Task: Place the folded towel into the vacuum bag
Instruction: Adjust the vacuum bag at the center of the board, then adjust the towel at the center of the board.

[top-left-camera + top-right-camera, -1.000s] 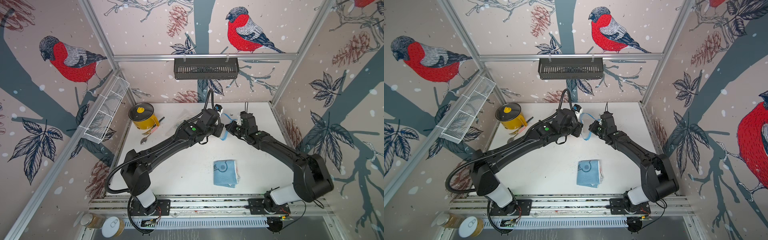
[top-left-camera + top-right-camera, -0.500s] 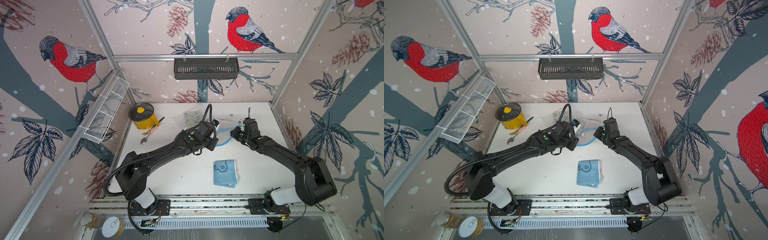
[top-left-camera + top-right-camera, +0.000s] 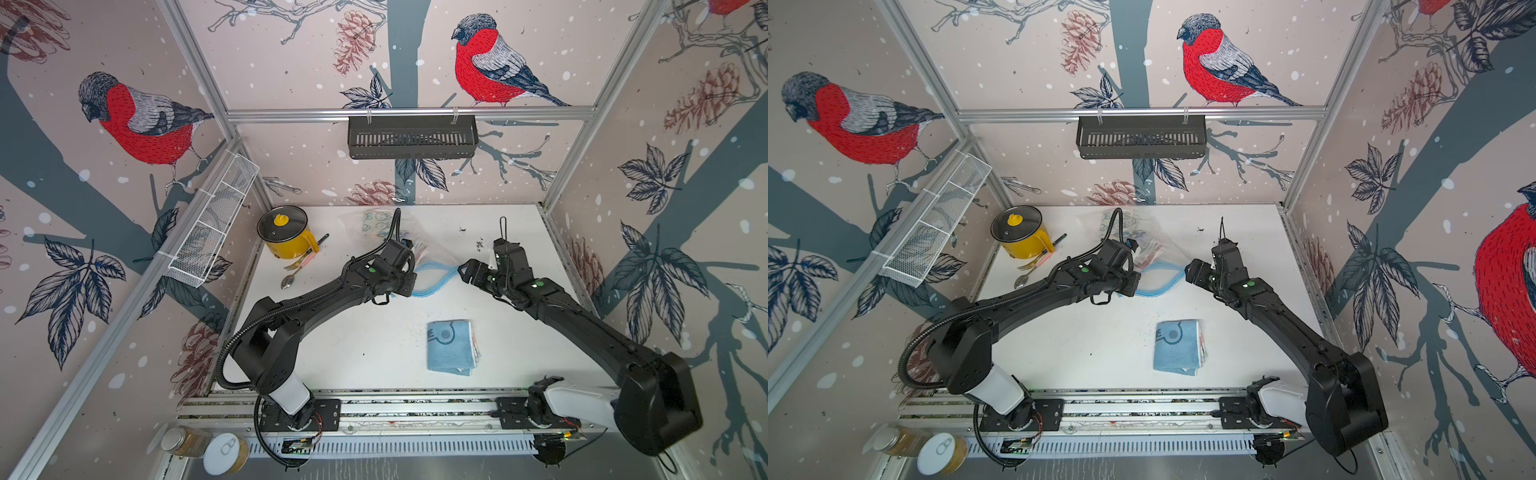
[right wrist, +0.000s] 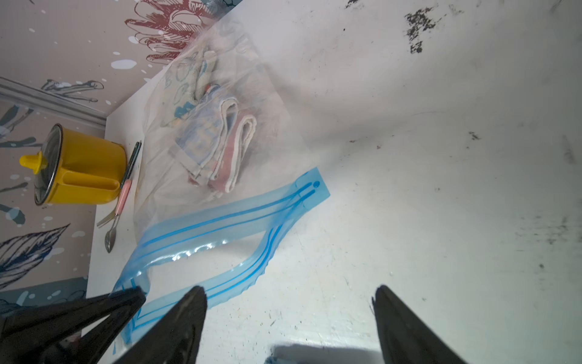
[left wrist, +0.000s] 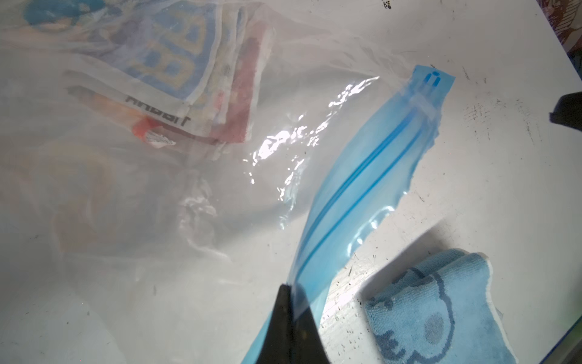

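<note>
The vacuum bag (image 3: 432,266) (image 3: 1156,266), clear with a blue zip strip (image 4: 220,220), lies at the table's back middle with folded cloths (image 4: 217,148) inside. My left gripper (image 5: 291,293) is shut on one lip of the zip strip (image 5: 362,176), holding the mouth apart from the lip on the table. My right gripper (image 4: 289,302) (image 3: 468,274) is open and empty just right of the bag's mouth. The folded towel (image 3: 451,347) (image 3: 1179,347) (image 5: 441,309), light blue, lies on the table nearer the front, apart from both grippers.
A yellow lidded pot (image 3: 286,232) with a spoon and fork (image 3: 297,266) beside it stands at the back left. A white wire basket (image 3: 212,220) hangs on the left wall and a black shelf (image 3: 411,137) on the back wall. Jars (image 3: 208,449) sit at the front left.
My right gripper has opened, let go of the zip strip and drawn off to the right. Both arms came forward, the left one also down, bringing the bag's mouth with them.
</note>
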Tool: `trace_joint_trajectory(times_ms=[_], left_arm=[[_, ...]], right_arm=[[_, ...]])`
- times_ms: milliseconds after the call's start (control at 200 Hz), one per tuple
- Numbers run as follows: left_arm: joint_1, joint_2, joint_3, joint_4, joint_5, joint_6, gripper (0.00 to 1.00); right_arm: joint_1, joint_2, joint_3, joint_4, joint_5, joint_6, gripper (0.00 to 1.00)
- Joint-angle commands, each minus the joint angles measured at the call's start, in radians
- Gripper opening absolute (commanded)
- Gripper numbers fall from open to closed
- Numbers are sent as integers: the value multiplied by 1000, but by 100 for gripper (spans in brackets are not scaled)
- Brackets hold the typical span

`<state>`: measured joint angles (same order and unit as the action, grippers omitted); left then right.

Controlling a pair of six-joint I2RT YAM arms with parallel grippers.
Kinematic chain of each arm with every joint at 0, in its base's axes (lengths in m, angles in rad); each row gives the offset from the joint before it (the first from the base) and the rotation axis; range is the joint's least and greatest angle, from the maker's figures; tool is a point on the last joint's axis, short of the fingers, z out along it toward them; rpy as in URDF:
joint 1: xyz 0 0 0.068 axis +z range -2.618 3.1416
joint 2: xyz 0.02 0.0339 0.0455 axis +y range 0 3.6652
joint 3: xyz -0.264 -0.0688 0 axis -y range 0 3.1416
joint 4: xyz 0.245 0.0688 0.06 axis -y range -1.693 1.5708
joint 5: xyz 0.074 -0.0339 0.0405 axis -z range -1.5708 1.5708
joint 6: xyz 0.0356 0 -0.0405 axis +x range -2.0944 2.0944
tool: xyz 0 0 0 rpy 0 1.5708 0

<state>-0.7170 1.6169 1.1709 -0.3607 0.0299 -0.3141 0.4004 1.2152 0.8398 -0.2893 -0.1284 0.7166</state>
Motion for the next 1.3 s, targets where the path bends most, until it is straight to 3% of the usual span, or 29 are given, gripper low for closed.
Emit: trace_joint_trajectory(times_ms=[0, 220, 410, 630, 860, 1106, 1296], left_arm=[[11, -4, -11, 31, 8, -26, 0], [45, -18, -41, 66, 20, -63, 0], [76, -34, -70, 88, 58, -89, 0], [77, -66, -76, 78, 7, -81, 0], [78, -91, -88, 73, -13, -78, 0], [78, -103, -87, 71, -30, -76, 0], [78, -98, -89, 72, -23, -74, 0]], right_arm=[[32, -5, 40, -202, -5, -72, 85], [236, 33, 88, -392, 46, -80, 84], [409, 165, 65, -414, 64, -16, 81], [459, 295, -12, -317, 45, 46, 79], [387, 356, -45, -283, 95, 76, 81], [135, 245, -148, -152, 4, 154, 86], [-29, 131, -135, -186, 41, 170, 89]])
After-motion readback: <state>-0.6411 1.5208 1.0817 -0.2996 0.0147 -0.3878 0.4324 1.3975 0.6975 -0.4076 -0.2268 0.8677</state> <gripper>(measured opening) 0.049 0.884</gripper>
